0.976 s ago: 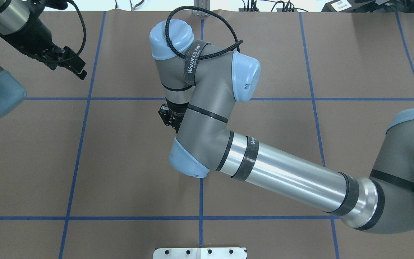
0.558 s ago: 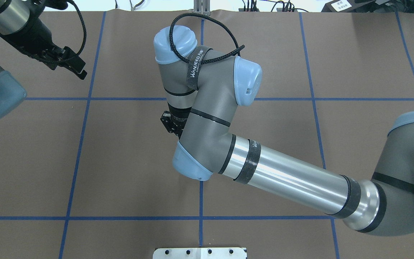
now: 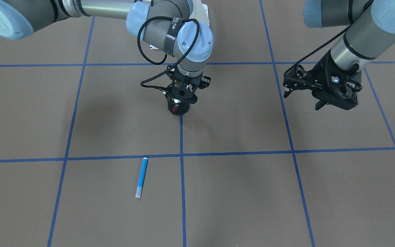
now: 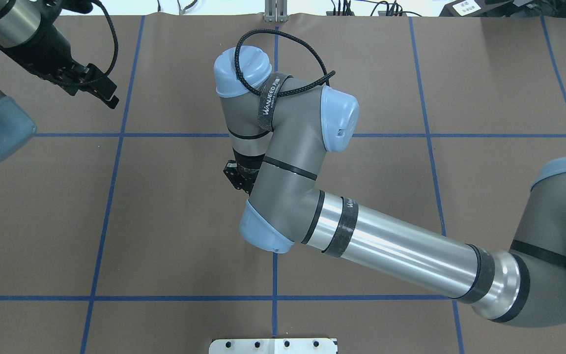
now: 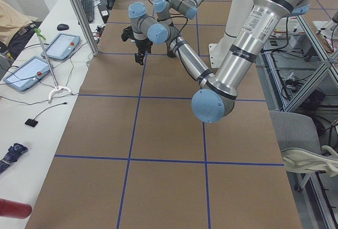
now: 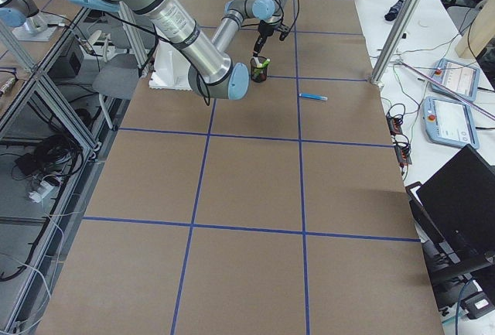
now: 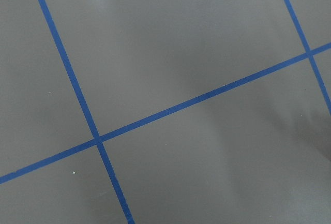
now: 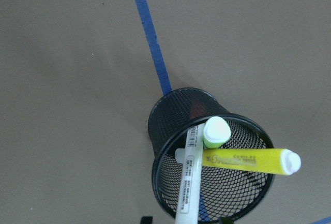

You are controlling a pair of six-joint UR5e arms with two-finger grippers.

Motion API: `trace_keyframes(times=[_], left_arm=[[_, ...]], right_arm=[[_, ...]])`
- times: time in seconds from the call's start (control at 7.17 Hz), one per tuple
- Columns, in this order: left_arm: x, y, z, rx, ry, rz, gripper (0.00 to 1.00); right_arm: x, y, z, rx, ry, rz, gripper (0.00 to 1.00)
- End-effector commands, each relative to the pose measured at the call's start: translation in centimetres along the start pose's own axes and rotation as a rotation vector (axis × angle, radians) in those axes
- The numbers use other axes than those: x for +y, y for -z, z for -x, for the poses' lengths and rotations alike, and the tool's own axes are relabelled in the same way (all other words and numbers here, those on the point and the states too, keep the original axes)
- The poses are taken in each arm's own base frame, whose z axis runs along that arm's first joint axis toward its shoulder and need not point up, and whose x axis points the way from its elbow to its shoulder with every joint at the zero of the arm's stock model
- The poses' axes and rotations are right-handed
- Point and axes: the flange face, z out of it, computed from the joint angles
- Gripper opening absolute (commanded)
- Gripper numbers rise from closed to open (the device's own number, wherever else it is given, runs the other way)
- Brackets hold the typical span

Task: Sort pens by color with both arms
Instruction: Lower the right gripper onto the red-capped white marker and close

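Currently, seen from the front, the blue pen (image 3: 141, 177) lies nearly twelve-to-six on the bench (image 3: 252, 192), pale tip toward six; left hand (image 3: 301, 100) spread, right hand (image 3: 181, 99) I cannot tell.

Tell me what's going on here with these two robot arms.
The right gripper hangs directly over a black mesh cup holding a yellow pen, a green pen and a white pen. I can't tell whether it grips any of them. A blue pen lies alone on the table. The left gripper hovers off to the side, open and empty.
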Motion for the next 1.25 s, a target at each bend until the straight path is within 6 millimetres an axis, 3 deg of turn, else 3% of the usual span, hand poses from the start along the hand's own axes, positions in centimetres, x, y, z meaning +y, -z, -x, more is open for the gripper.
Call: trace_keyframes(times=[0.0, 0.14, 0.42, 0.7, 1.12], left_arm=[[0.0, 0.0, 0.1, -0.001, 0.001, 0.001, 1.00], [0.0, -0.1, 0.0, 0.000, 0.000, 0.002, 1.00], [0.0, -0.2, 0.0, 0.000, 0.000, 0.004, 1.00], [0.1, -0.2, 0.0, 0.001, 0.000, 0.005, 1.00], [0.1, -0.2, 0.0, 0.001, 0.000, 0.005, 1.00]], right_arm=[[0.3, -0.7, -0.1, 0.008, 0.004, 0.006, 0.46], [0.4, -0.8, -0.1, 0.010, 0.003, 0.007, 0.37], [0.6, -0.8, 0.1, 0.010, 0.006, 0.007, 0.00], [0.6, -0.8, 0.0, 0.010, 0.006, 0.007, 0.00], [1.2, 1.3, -1.6, -0.012, 0.010, -0.013, 0.00]])
